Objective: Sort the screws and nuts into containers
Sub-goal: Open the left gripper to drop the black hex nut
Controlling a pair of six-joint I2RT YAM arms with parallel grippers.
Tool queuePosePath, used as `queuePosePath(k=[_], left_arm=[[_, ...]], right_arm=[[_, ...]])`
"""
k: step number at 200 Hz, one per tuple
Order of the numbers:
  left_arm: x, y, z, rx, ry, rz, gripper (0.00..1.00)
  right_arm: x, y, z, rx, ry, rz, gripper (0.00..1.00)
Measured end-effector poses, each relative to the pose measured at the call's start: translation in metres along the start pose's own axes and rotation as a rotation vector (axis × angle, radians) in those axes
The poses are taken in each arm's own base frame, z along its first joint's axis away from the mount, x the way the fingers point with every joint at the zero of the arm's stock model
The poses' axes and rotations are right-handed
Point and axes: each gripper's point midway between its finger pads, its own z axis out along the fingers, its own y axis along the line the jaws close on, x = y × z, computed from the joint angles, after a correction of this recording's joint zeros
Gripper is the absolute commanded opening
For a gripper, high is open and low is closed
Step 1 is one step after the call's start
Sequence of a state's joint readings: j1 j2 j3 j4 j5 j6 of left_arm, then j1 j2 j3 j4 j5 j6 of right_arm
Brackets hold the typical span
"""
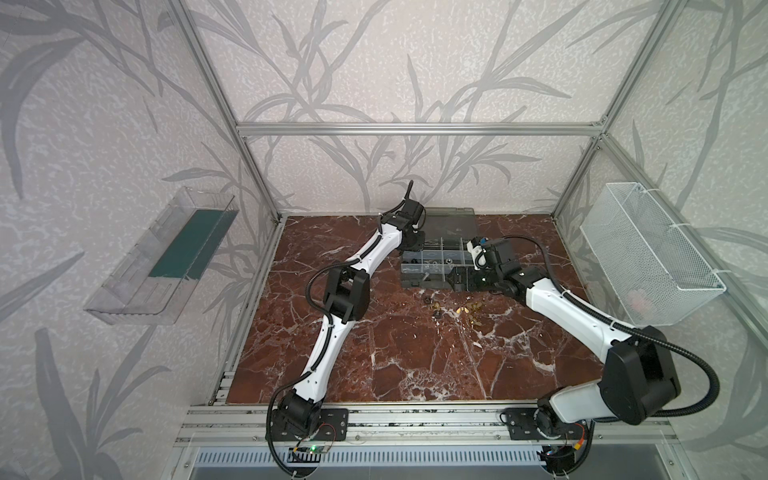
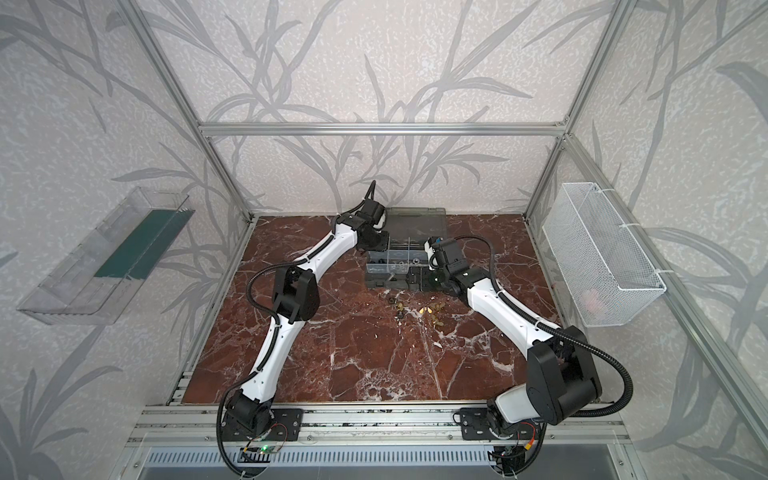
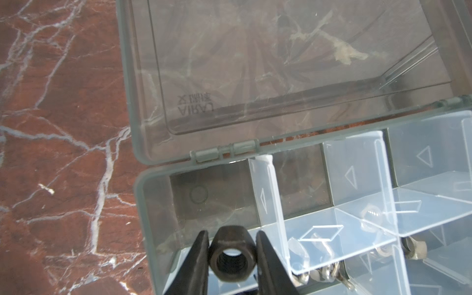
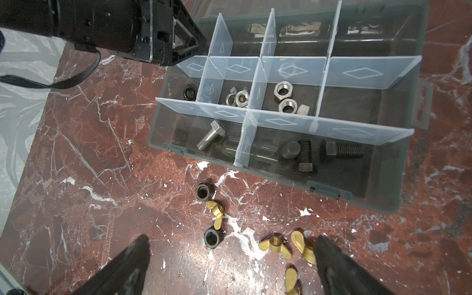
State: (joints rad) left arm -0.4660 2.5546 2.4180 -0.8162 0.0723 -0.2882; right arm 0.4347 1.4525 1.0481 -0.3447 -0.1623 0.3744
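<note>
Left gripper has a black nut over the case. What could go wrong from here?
The black nut in the left gripper hangs by a clear divider, so it may bounce to the wrong side. The open right gripper hovers over close-lying brass wing nuts; closing might catch two or scatter them.

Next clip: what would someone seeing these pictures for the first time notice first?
Most striking is the black nut gripped in the left end effector over a corner of the open grey organiser case. Next come the brass wing nuts scattered on the red marble table beside the case, with the right end effector open above them.
</note>
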Motion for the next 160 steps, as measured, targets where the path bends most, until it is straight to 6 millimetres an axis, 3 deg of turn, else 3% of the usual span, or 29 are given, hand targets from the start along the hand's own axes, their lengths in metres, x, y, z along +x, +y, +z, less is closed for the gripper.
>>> queuePosePath(k=[60,102,130,160], left_arm=[[0.001,0.001,0.0,-0.002,0.006,-0.001,0.49],[0.001,0.001,-0.006,-0.003,0.009,-0.001,0.68],[-0.006,-0.001,-0.029,0.006,-0.016,-0.002,0.81],[-0.021,-0.008,-0.075,0.038,-0.075,-0.01,0.97]], right_arm=[[0.0,0.0,0.0,0.0,0.0,0.0,0.99],[0.0,-0.001,0.0,0.005,-0.001,-0.001,0.99],[0.002,-0.004,-0.003,0.022,0.001,0.001,0.99],[0.01,-0.011,-0.007,0.056,0.023,0.006,0.99]])
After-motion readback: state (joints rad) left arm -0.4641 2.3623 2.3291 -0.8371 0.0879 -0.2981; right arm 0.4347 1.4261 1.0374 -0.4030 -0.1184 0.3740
